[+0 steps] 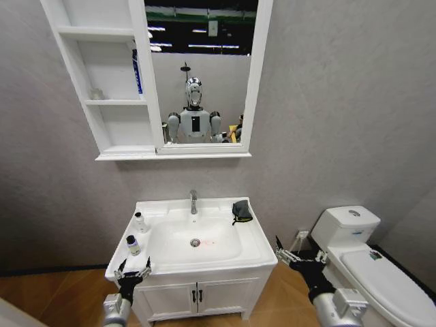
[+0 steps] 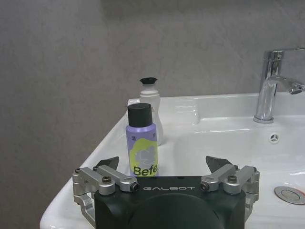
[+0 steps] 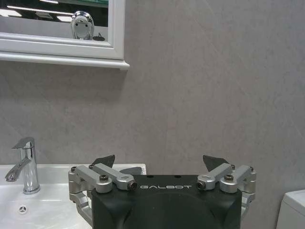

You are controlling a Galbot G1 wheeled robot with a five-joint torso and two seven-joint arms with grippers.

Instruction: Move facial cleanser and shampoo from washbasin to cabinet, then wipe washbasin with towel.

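low at the frame's bottom left, the left gripper [image 1: 133,270] spreads its fingers wide before the purple bottle [image 1: 133,244] on the washbasin [image 1: 255,248]; the right gripper [image 1: 297,255], bottom right, is likewise wide.

Washbasin [image 1: 255,248] mounted on low two-door cupboard [image 1: 197,297]. Purple-labelled black-capped bottle [image 1: 133,245] stood on basin's left rim, white bottle [image 1: 140,222] just behind it. Dark towel [image 1: 241,210] laid on right rear corner. Chrome tap [image 1: 193,201] fixed at back centre.
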